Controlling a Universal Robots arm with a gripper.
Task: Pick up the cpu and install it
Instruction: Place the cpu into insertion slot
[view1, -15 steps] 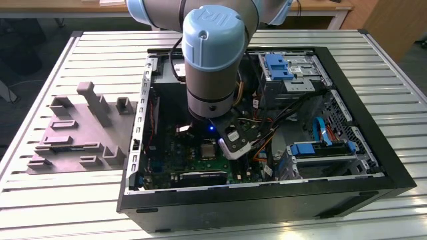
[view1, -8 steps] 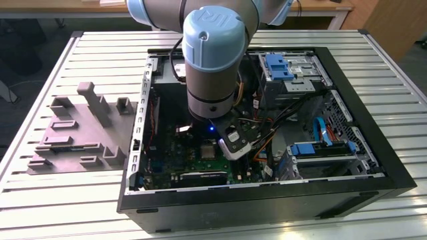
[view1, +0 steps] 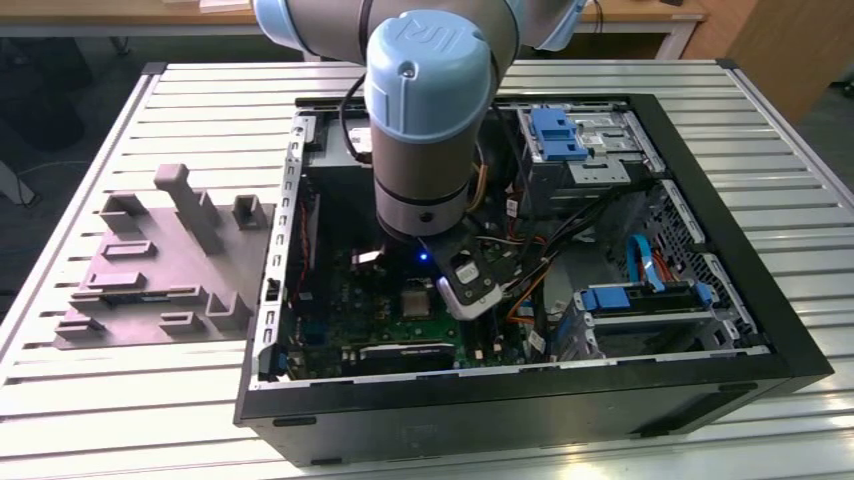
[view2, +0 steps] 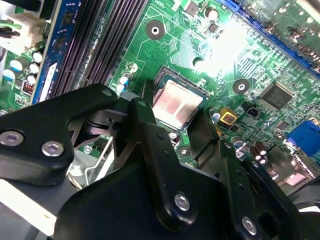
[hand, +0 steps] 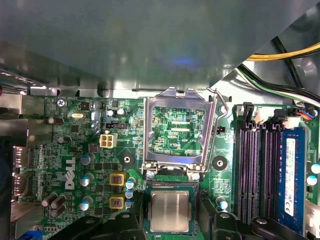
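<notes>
The cpu (hand: 170, 211), a pale silvery square chip, lies flat inside the dark frame of the motherboard socket (hand: 147, 220); it shows in both wrist views (view2: 176, 103). My gripper (view2: 175, 127) hangs low over it inside the open computer case (view1: 747, 290). Its black fingers (view2: 145, 125) stand one on each side of the chip, wider apart than the chip, so the gripper is open. The socket's metal load plate (hand: 173, 95) is flipped up beside the chip, and green board shows through its window. In the exterior view the cpu (view1: 416, 303) sits just beside the wrist.
A grey plastic tray (view1: 147, 270) with upright blocks lies on the slatted table at the exterior view's left. Memory slots (hand: 260, 170) run beside the socket. Drive cages with blue clips (view1: 561, 130) and loose cables (view1: 534, 240) crowd the case's other half.
</notes>
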